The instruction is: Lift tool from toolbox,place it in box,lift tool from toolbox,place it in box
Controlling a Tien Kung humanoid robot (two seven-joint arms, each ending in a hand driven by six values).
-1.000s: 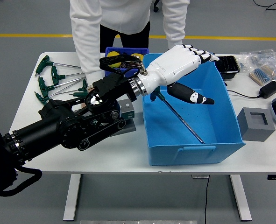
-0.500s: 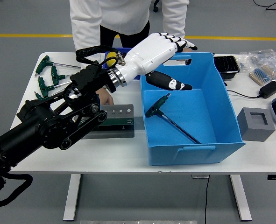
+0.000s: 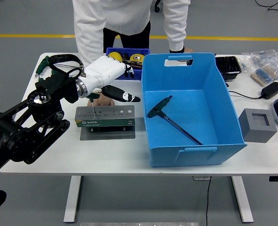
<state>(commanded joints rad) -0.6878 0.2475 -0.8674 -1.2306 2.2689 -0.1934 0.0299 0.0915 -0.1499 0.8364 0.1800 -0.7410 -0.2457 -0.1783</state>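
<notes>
Since earlier: left hand (image 3: 106,75) has swung from over the blue box (image 3: 223,101) back to the upper left of the frame, above the tool holder (image 3: 106,118); the tool it carried now lies in the box.
Head view, left hand: white palm down, black fingers (image 3: 122,95) loosely extended toward the right, gripping nothing; it hangs over the holder's far edge, probably lining up for the second pick.
Head view, T-handle hex key (image 3: 169,118): green handle at centre frame, shaft running diagonally toward the box's lower right, flat on the floor of the box, released.
Head view, tool holder: grey rack with a row of holes, left of the box; one thin shaft stands in it under the hand.
Head view, spare T-handle keys (image 3: 47,75): fanned on the table at far left.
Head view, person: one hand (image 3: 101,100) rests just behind the holder, seemingly steadying it; the other touches the box's far rim.
Head view, right hand: not visible.
</notes>
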